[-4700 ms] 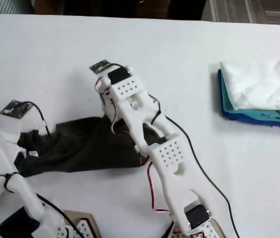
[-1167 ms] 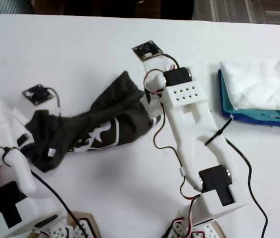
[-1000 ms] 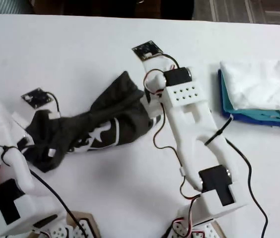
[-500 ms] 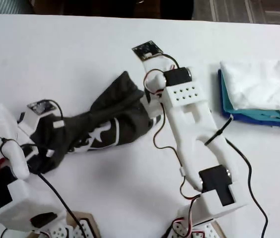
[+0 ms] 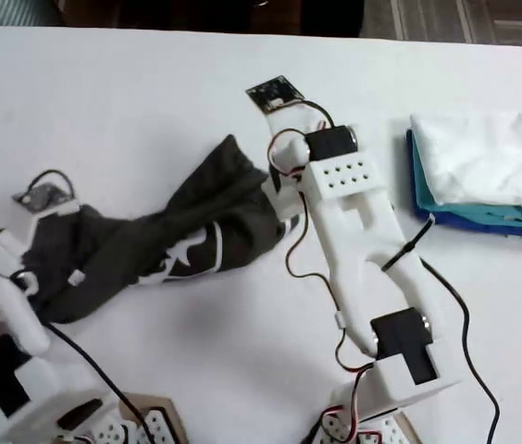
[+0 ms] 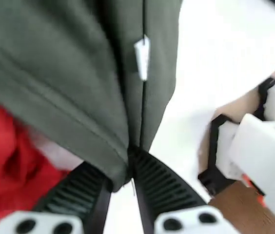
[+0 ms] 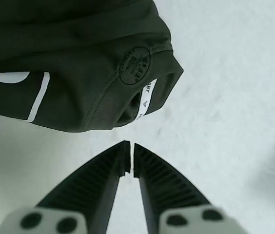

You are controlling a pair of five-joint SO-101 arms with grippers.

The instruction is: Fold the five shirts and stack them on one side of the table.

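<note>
A dark green shirt (image 5: 178,236) with a white print lies crumpled across the white table (image 5: 131,83), stretching from the left arm to the middle. My left gripper (image 6: 128,155) is shut on a fold of this shirt (image 6: 79,63), near a small white tag (image 6: 141,56). My right gripper (image 7: 129,150) is shut with nothing between its fingers, hovering just short of the shirt's collar label (image 7: 146,97). In the high view the right gripper (image 5: 277,190) sits at the shirt's right end. A folded stack (image 5: 483,171), white over teal and blue, lies at the right edge.
The arms' bases (image 5: 150,421) stand at the table's front edge. Cables (image 5: 104,379) trail from both arms. A white and black arm base (image 6: 254,146) with a wooden block shows beyond the left gripper. Bare table lies along the back and between shirt and stack.
The left arm has pulled its end of the dark shirt leftward, stretching it out. The right arm, which earlier carried the shirt's other end rightward, has stayed still for the last second.
</note>
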